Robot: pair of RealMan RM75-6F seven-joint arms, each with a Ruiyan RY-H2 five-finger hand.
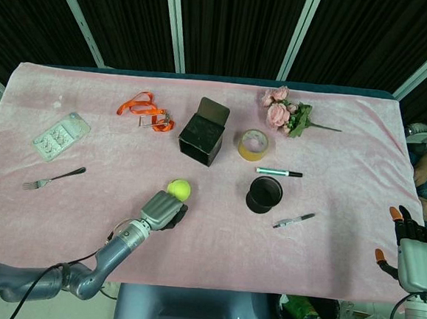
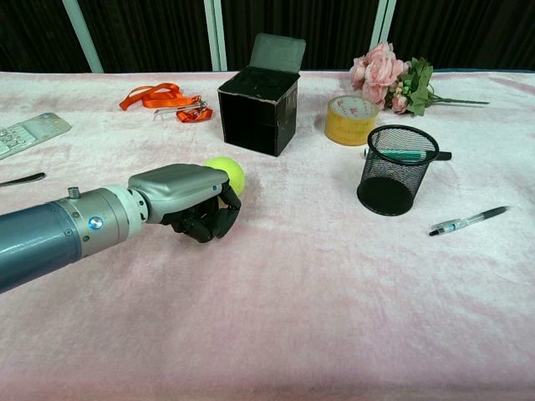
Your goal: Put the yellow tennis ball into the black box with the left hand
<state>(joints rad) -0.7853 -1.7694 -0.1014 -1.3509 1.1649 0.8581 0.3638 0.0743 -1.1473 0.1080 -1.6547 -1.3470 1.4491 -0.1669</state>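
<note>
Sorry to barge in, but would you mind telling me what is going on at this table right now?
The robot's left hand has reached the yellow tennis ball on the pink cloth, fingers curled beside it; whether it grips the ball cannot be told. The ball sits on the cloth in front of the black box, whose lid stands open. The right hand waits at the table's right edge, fingers apart, holding nothing.

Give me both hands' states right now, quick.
Left hand: fingers curled beside the yellow tennis ball, touching it; a real grip cannot be told.
Right hand: open, holding nothing, at the table's right edge.
</note>
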